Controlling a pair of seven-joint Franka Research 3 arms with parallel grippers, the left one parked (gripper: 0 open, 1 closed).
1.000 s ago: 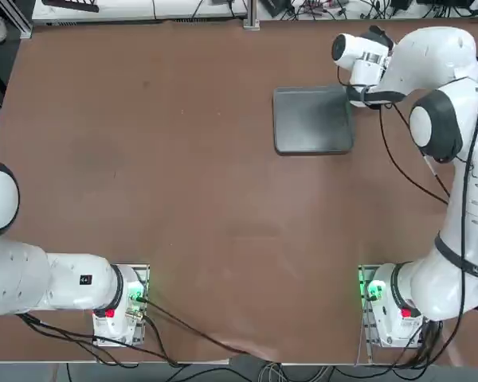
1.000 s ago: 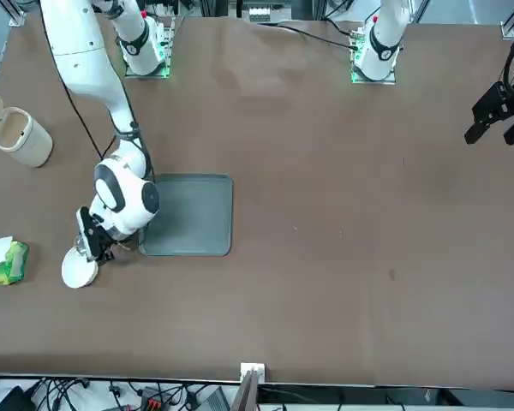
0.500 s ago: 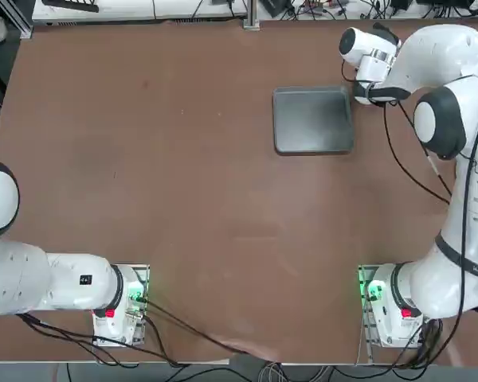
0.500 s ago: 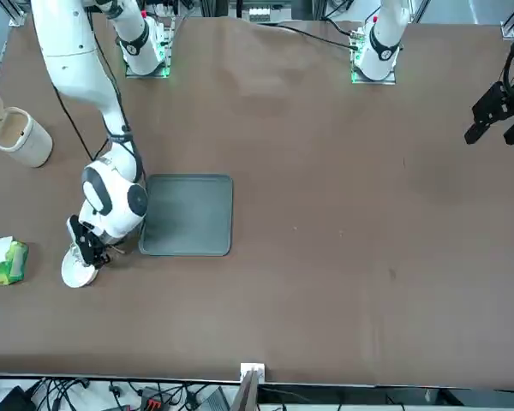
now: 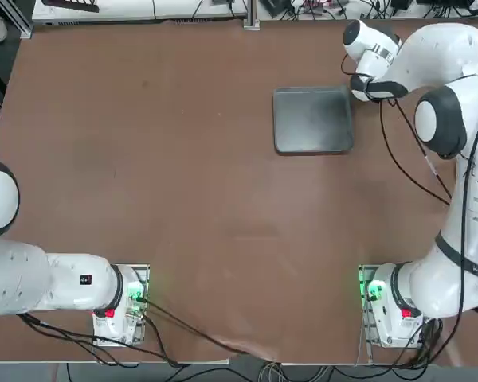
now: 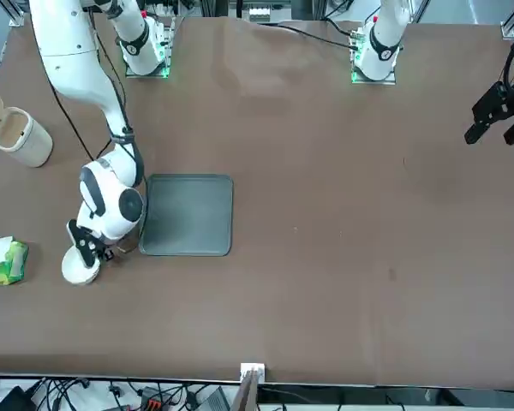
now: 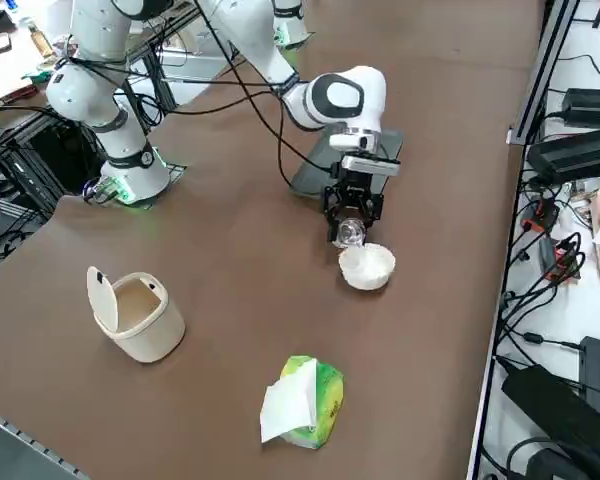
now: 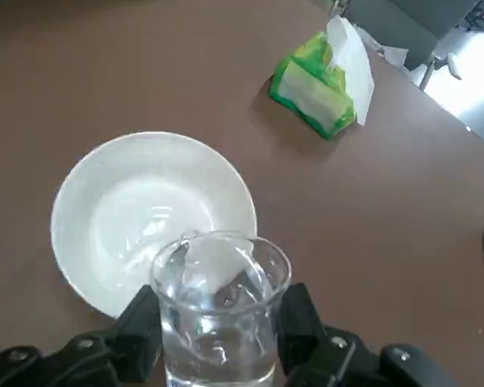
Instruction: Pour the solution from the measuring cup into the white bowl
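The measuring cup (image 8: 220,310), a tiny cup of clear, colourless glass-like material with straight walls and an open mouth, sits clamped between the two black fingers (image 8: 141,334) of the right gripper (image 8: 218,343), which are pressed in against opposite sides of its lower wall; a small amount of clear liquid appears to show inside. My judgement is that the cup is light, rigid and smooth, so it could slip or twist in the pads if the grip loosens while it tips, and being glass-like it would likely not tolerate a knock against a hard rim. The present hold, low on the wall with the mouth left free, looks suitable for pouring. Seen from the right side, the cup (image 7: 351,233) hangs at the tip of the gripper (image 7: 352,226), tilted, with its mouth towards the bowl. The white bowl (image 8: 152,219), small, round, plain and thick-rimmed, stands on the brown table (image 7: 230,280) just beyond and below the fingertips, its near rim under the cup's lip; whether cup and rim touch cannot be determined. A green-and-white packet (image 8: 319,81) lies further out past the bowl, well apart from the gripper. A cream-white lidded cup (image 7: 135,312) stands well off to one side. A dark grey flat tray (image 6: 188,214) lies behind the gripper, next to the wrist.
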